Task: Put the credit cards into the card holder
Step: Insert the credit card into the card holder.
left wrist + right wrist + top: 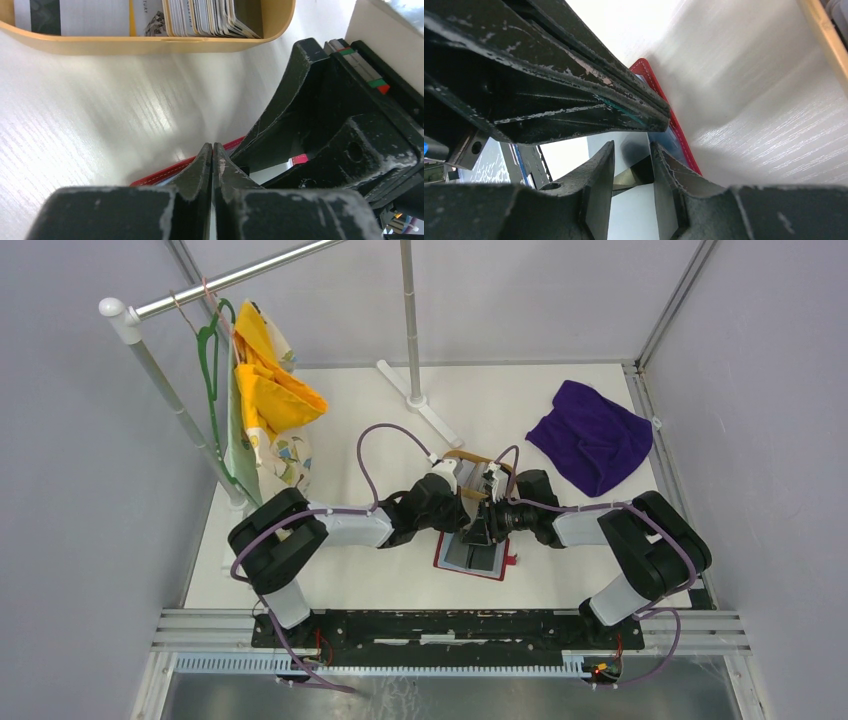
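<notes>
Left gripper (pixel 213 150) is sitting pressed together, nothing visibly pinched, tips hanging at the far edge of the card holder (pixel 165 173). I'm reading the holder as lying open directly under both claws, long axis roughly left-right, neither arm nearer. Right gripper (pixel 631 162) is hovering part spread above it. Credit cards (pixel 210 17) are standing stacked in the tray (pixel 150 45) just beyond.

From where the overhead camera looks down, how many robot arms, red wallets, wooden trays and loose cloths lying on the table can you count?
Robot arms: 2 (left arm, right arm)
Red card holder: 1
Tan tray: 1
Purple cloth: 1
Total: 5
</notes>
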{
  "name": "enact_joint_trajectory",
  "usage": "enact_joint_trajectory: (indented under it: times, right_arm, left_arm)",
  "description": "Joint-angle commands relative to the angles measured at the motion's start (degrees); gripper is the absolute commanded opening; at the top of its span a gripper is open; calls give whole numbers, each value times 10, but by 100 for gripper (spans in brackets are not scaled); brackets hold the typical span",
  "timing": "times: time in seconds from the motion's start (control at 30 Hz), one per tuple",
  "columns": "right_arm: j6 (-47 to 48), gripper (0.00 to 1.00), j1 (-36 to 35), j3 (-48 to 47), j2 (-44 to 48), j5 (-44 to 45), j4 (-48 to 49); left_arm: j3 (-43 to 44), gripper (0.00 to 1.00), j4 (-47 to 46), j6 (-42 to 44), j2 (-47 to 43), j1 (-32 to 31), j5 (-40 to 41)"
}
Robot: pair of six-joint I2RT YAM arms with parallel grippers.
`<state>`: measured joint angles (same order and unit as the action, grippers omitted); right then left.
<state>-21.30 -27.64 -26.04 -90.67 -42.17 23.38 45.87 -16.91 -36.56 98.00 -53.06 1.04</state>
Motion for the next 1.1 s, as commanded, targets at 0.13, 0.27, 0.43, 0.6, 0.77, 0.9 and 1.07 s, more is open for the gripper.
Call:
enact_joint_trajectory:
  times: [0.13,0.27,0.43,0.6,0.77,0.9,1.07]
  right_arm:
    - [21,40,-2,-5,-11,21,-32]
    - [25,40,-2,-5,-11,21,-32]
    - [26,41,-2,-6,-12,18,-32]
    - [30,42,-2,-6,-12,16,-32]
    - [31,43,-2,-6,-9,16,-33]
    - [25,43,-2,-6,-9,15,-32]
    - [11,43,-2,-4,-11,12,-29]
  left_arm:
    - [19,5,27,26,2,-8,17]
    - [20,3,60,33,-7,-18,29]
    - [21,2,92,37,-31,-29,51]
    - [25,2,115,41,-52,-32,73]
    - [35,11,138,41,-78,-32,106]
    - [20,15,140,37,-125,-32,121]
    - [-41,15,90,22,-186,-55,91]
